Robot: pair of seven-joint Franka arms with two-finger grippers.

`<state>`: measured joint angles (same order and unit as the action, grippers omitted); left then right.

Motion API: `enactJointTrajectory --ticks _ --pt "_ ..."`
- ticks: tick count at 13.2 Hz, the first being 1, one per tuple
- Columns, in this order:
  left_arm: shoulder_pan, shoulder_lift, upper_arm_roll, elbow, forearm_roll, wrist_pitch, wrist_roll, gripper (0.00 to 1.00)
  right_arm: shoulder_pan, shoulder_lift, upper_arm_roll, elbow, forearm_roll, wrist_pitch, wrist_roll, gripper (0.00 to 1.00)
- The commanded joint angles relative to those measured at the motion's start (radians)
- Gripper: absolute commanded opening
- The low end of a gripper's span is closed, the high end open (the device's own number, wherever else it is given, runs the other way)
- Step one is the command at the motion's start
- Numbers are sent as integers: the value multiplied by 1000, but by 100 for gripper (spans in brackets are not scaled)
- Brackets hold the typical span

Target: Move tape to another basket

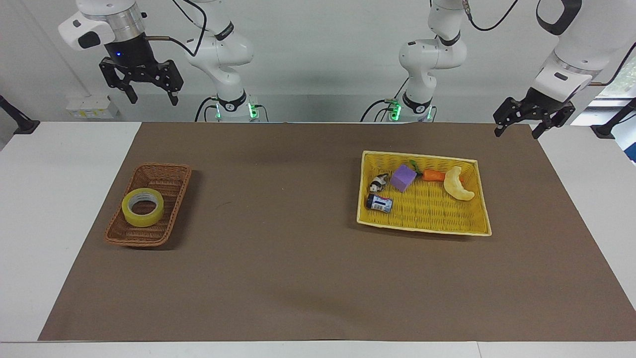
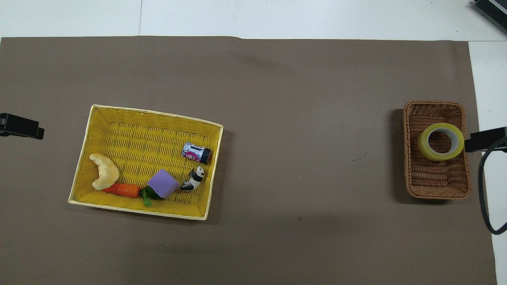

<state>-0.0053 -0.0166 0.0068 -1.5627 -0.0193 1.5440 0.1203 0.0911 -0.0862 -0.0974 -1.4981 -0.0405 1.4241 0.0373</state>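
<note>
The yellow tape roll (image 1: 143, 207) lies flat in the small brown wicker basket (image 1: 163, 180) at the right arm's end of the table. In the overhead view the tape (image 2: 440, 141) sits in the middle of that basket (image 2: 432, 180). My right gripper (image 1: 153, 99) is open and empty, raised high above the middle of the table's edge at the small basket's end. Only its tip (image 2: 485, 139) shows in the overhead view, beside the basket. My left gripper (image 1: 516, 134) is open and empty, and waits over the middle of the mat's side at the left arm's end.
A larger bright yellow tray-basket (image 1: 427, 211) stands toward the left arm's end. It holds a pale crescent toy (image 1: 457, 184), a carrot (image 1: 433, 175), a purple block (image 1: 403, 178), a panda figure (image 1: 378, 183) and a small can (image 1: 379, 203). A brown mat (image 1: 278, 238) covers the table.
</note>
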Motion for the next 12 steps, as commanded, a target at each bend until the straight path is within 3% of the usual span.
enactJointTrajectory --ticks 1,12 --pt "-1 -3 1 12 19 -15 13 100 -13 -24 4 -36 7 4 -20 100" --pt "-1 -3 1 10 19 -16 13 100 -14 -24 4 -37 21 15 -19 100"
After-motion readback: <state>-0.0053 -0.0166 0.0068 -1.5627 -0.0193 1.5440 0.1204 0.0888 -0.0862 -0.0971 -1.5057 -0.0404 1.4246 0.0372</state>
